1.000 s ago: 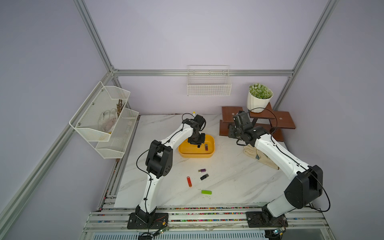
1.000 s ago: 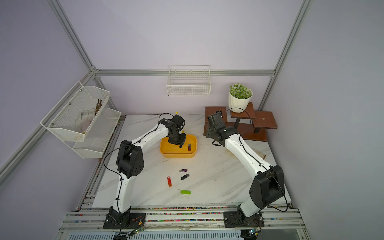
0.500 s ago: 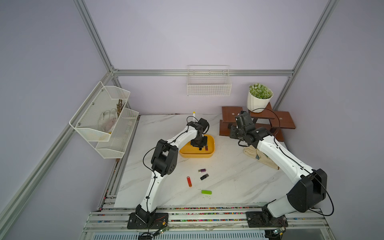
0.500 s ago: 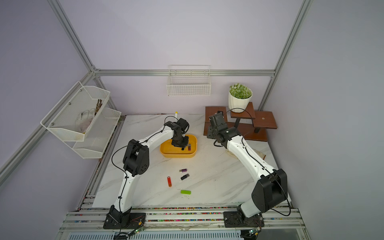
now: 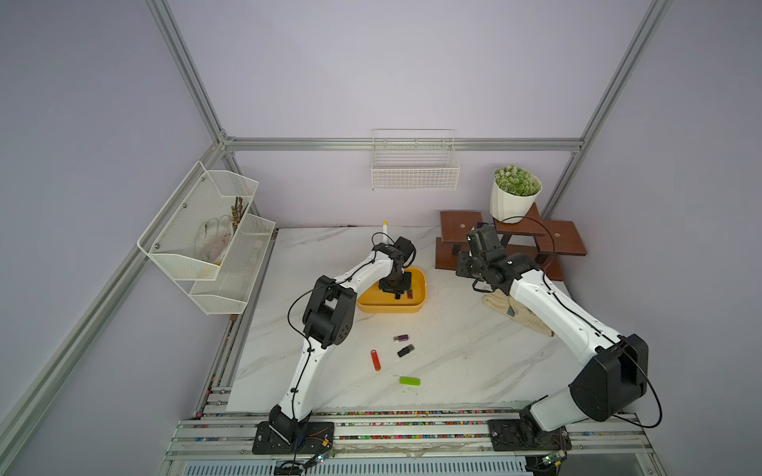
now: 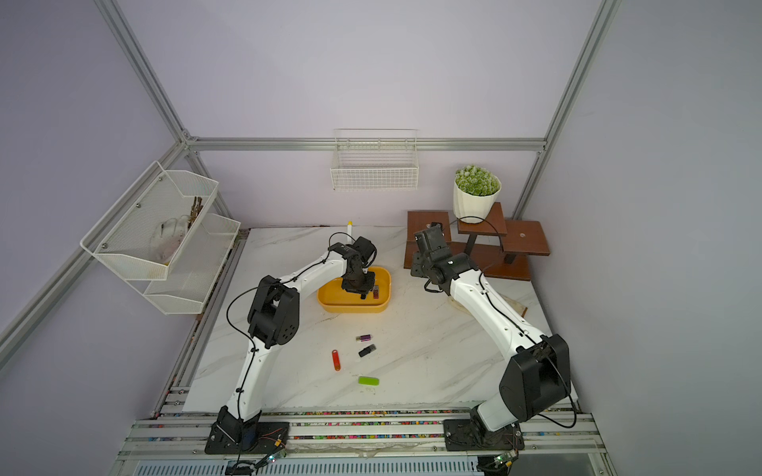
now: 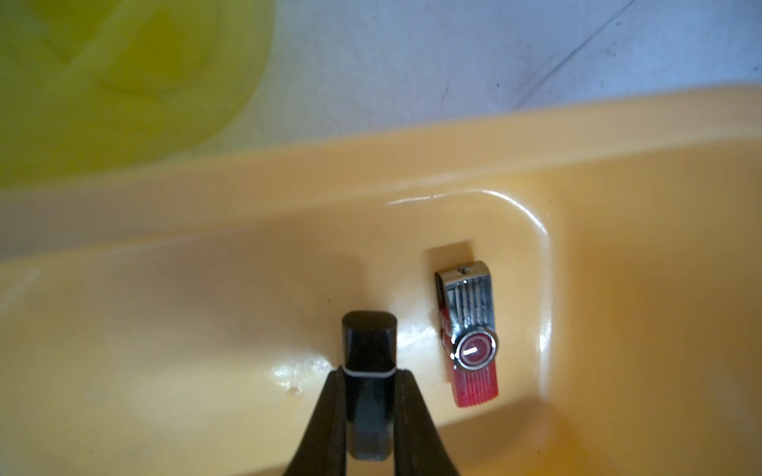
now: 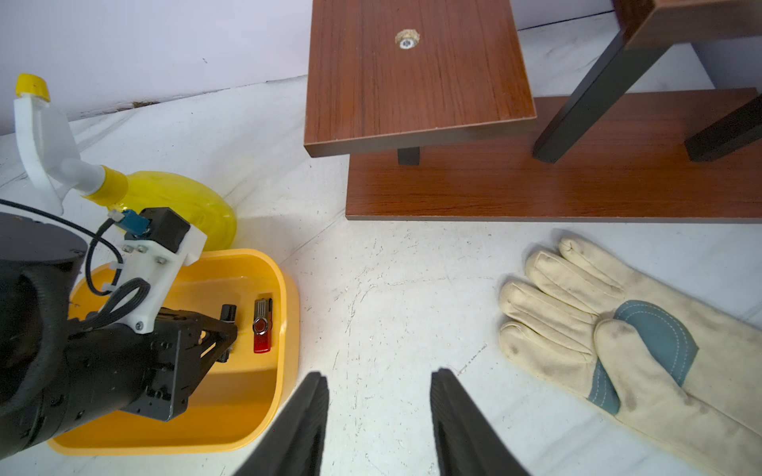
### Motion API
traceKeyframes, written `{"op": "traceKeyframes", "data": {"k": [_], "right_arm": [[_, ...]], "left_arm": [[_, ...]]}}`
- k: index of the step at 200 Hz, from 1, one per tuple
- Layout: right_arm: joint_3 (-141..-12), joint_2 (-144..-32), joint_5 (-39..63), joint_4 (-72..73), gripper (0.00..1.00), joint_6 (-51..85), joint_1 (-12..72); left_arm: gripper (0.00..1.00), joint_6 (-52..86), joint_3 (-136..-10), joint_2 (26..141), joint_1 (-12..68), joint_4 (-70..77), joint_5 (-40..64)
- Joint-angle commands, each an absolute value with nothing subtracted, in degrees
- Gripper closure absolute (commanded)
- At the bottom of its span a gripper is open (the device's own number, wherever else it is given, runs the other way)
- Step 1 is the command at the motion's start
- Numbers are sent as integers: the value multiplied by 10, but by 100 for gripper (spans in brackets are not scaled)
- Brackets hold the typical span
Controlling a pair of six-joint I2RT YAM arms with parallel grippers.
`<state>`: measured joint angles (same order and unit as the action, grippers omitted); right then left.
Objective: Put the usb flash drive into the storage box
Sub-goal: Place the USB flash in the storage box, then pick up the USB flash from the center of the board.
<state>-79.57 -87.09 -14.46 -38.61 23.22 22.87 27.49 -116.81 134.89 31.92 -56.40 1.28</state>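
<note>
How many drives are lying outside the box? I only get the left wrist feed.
Observer: Four on the table: a purple drive, a black drive, a red-orange drive and a green drive, all nearer the arm bases than the storage box.
Operator: Right arm?
Observer: The right gripper hovers over bare marble between the box and a work glove, jaws open, empty.
Operator: Yellow blur past the rim?
Observer: A yellow spray bottle with a white trigger head, right behind the box.

The left gripper (image 7: 370,377) partly hides the usb flash drive (image 7: 368,342).
</note>
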Motion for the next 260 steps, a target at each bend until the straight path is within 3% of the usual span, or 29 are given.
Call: {"op": "traceKeyframes", "data": {"k": [1, 36, 112, 142, 200, 260], "right_arm": [[-791, -853, -145, -384, 54, 228, 226], [-787, -846, -151, -386, 53, 225, 226], [-747, -815, -107, -379, 50, 196, 226], [-706, -783, -79, -388, 47, 205, 236], [-632, -757, -74, -409, 40, 231, 353], [-549, -759, -5, -358, 36, 258, 467]], "left_arm": [[81, 281, -1194, 1352, 322, -555, 12], [71, 278, -1195, 1350, 321, -555, 16], [68, 278, -1204, 1325, 321, -558, 17], [62, 271, -1217, 1288, 317, -570, -2], [53, 258, -1199, 1190, 298, -600, -37], [48, 267, -1074, 1052, 286, -610, -78]]}}
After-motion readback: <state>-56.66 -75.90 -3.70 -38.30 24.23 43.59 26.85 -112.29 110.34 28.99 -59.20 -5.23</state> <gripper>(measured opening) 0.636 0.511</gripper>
